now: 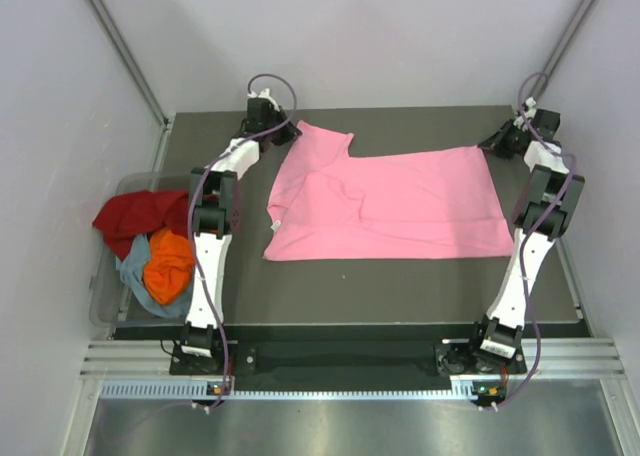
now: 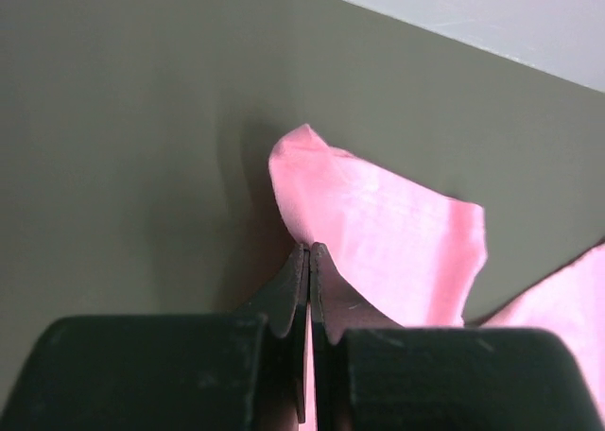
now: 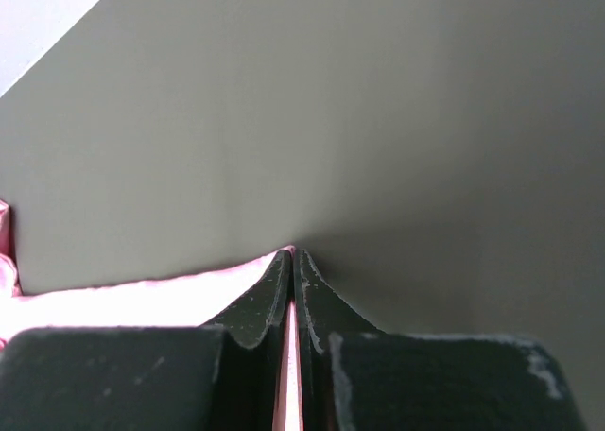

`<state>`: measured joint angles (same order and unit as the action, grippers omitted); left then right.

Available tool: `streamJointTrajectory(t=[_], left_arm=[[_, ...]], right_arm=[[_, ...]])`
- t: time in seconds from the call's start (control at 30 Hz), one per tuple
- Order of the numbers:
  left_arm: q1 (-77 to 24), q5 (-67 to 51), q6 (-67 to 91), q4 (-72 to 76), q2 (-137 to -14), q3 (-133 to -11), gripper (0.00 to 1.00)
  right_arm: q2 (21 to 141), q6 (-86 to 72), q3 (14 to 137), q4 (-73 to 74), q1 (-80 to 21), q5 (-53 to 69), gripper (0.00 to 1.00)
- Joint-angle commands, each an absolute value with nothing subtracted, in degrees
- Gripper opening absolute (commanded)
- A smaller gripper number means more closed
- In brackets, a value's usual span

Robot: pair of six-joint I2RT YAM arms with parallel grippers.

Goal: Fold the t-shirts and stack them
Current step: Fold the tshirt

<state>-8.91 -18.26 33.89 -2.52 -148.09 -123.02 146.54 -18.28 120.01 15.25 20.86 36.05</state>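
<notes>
Pink t-shirt (image 1: 400,201): spread on the far half of the bench (image 1: 350,291), long axis left to right. Far-left corner is pinched in the closed left gripper (image 2: 309,253), far-right corner in the closed right gripper (image 3: 292,256); cloth lies toward the near edge from both

Overhead view looks down from behind; both wrist views closely share its pink t-shirt (image 1: 400,201).
</notes>
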Motion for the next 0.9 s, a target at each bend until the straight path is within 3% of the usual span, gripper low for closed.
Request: streamJointTrajectory(t=[0.0, 0.33, 0.73, 0.87], left_arm=[[-8.35, -17.58, 32.96, 2.46, -139.4, -120.42, 0.0], [-8.35, -18.81, 31.38, 5.62, -133.69, -111.98, 0.0], [-8.35, -19.95, 29.97, 8.87, -125.87, -103.45, 0.0], [-8.35, -20.83, 30.06, 9.93, -124.02, -101.52, 0.0]], right_arm=[[142.21, -18.72, 117.87, 9.76, 21.53, 35.42, 0.0], [135.71, -21.18, 106.0, -4.56, 21.97, 36.83, 0.0], [128.94, -30.4, 88.52, -36.19, 22.32, 37.26, 0.0], [129.03, -30.85, 88.16, -37.71, 22.33, 38.5, 0.0]])
